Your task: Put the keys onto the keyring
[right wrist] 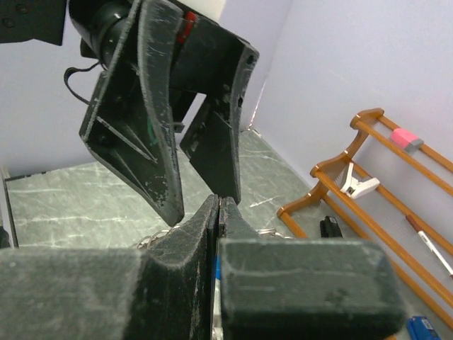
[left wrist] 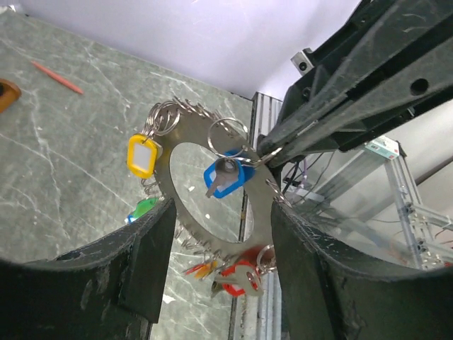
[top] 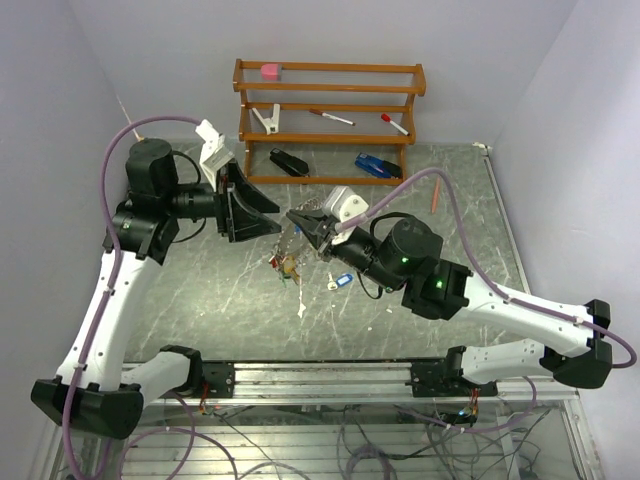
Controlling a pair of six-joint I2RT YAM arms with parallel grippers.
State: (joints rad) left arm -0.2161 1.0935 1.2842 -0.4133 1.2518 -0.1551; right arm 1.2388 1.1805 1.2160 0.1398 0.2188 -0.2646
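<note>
Green marbled tabletop [top: 200, 300] below; both arms reach level, facing. Right gripper [top: 297, 217] pinches the rim of the flat, toothed metal keyring [left wrist: 185, 149]; left gripper [top: 272, 218] gapes, ring at its parted fingertips.

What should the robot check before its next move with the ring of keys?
1. Right hand pinches the keyring by its edge: ok.
2. Left hand is open, with one finger on either side of the keyring: ok.
3. Left hand's fingers are clear of the keyring: cannot tell.
4. Yellow-tagged key and red-tagged key hang on the keyring: ok.
5. Every key is on the keyring: not ok. A loose blue key lies on the table.
</note>
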